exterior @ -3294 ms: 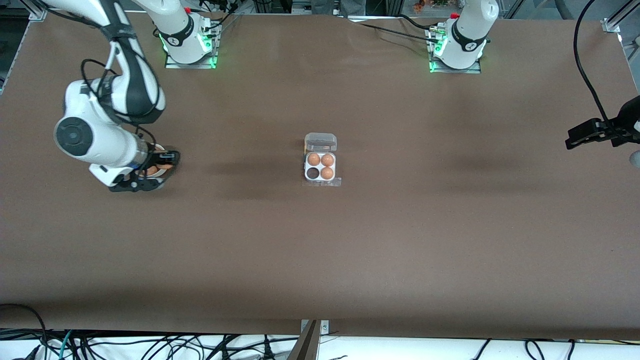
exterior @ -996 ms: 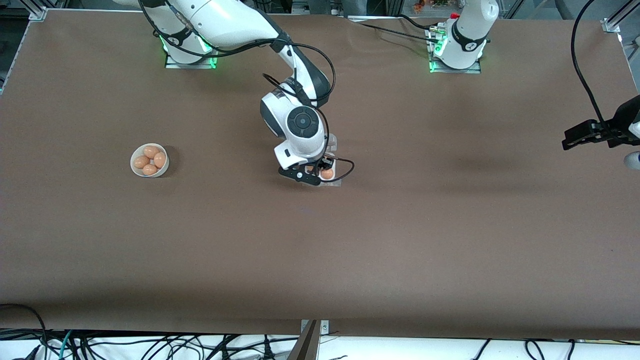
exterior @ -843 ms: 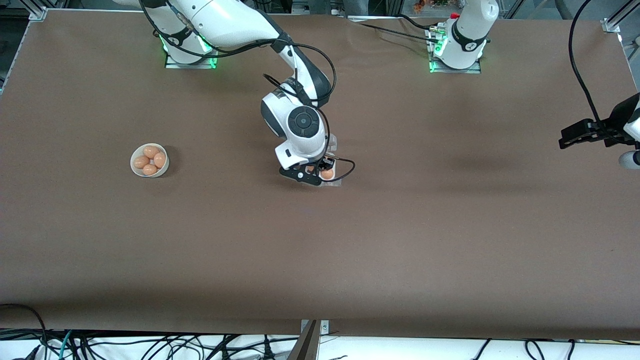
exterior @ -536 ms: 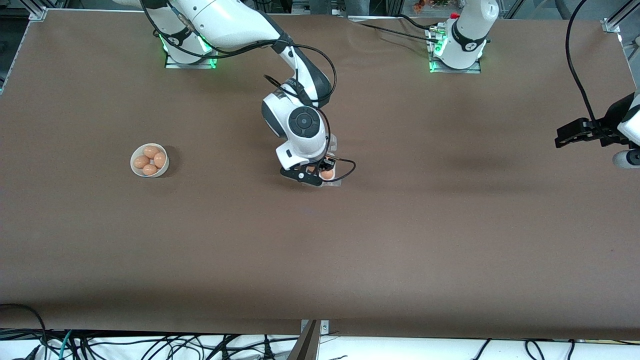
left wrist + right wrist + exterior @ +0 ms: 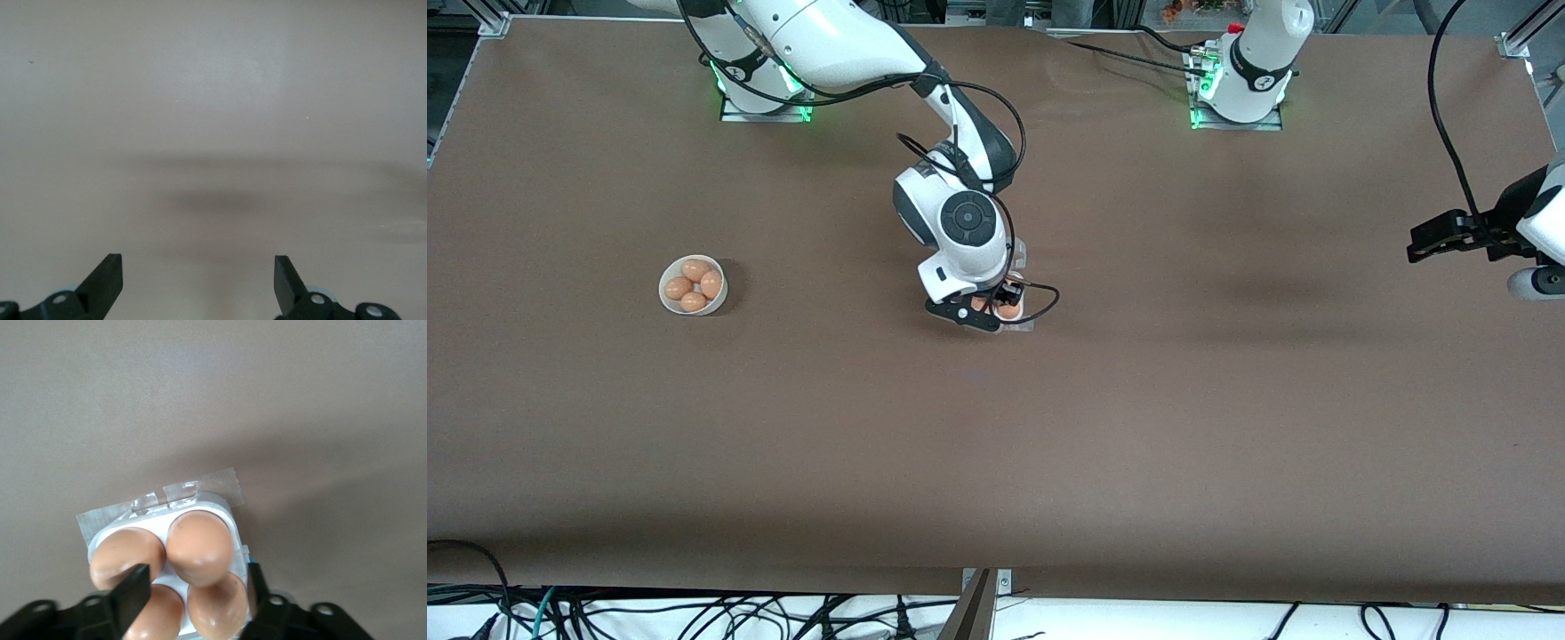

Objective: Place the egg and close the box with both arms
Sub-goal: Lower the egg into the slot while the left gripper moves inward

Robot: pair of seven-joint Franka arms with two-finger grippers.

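The box (image 5: 1024, 322) stands mid-table, its clear lid (image 5: 1018, 257) open, mostly hidden under the right arm. In the right wrist view the white tray (image 5: 227, 509) holds four orange-brown eggs, one in each cell. My right gripper (image 5: 987, 310) is low over the box, open, and its fingers (image 5: 135, 585) straddle the eggs (image 5: 200, 545) without gripping any. Several eggs show in the front view. My left gripper (image 5: 1416, 248) is open and empty over bare table at the left arm's end; the left wrist view shows its fingers (image 5: 107, 279) wide apart.
A round white bowl (image 5: 667, 298) with several more eggs sits toward the right arm's end of the table. Clear tape (image 5: 203, 483) holds the box's nearer edge to the brown table cover (image 5: 1227, 400).
The right arm came from the bowl to the box, and the empty cell now holds an egg. Over the last second it has barely moved. The left gripper has drifted slightly inward from the table's end.
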